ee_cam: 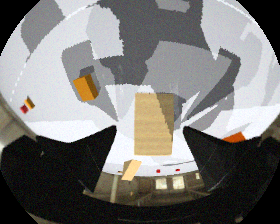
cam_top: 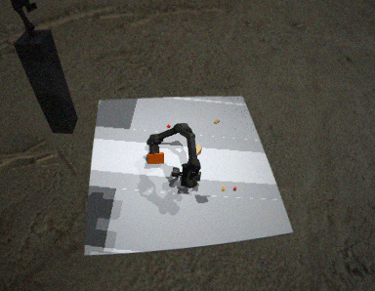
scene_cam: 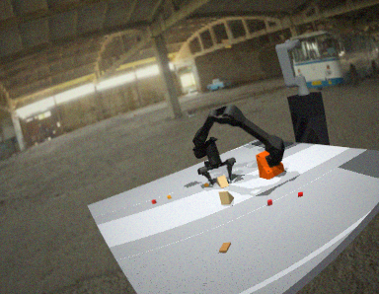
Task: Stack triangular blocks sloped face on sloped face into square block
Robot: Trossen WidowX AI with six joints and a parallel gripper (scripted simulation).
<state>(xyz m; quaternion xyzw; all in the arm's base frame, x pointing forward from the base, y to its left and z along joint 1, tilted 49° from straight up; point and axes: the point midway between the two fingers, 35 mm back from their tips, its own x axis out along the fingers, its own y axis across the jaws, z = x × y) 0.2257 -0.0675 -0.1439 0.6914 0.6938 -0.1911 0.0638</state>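
Note:
A tan triangular block (scene_cam: 222,182) (ee_cam: 150,112) lies on the table below my gripper (scene_cam: 220,183) (ee_cam: 149,129). The gripper is open and empty. Its fingertips are low, one toward each side of this block; whether they reach down beside it I cannot tell. The block's slope is hard to make out from above. The other triangular block (cam_top: 198,149) (scene_cam: 226,198) (ee_cam: 131,170) stands apart from it on the table, and the arm partly hides it in the top view. The near block is hidden by the arm there.
A small orange block (scene_cam: 206,184) (ee_cam: 85,88) lies close beside the gripper. A red cube (cam_top: 234,188) (scene_cam: 154,201) and an orange one (cam_top: 224,188) (scene_cam: 169,196) lie farther off. Two red cubes (scene_cam: 269,202) (scene_cam: 300,194), a flat orange piece (cam_top: 217,121) (scene_cam: 225,247) and the arm's orange base (cam_top: 155,158) (scene_cam: 266,167) also show.

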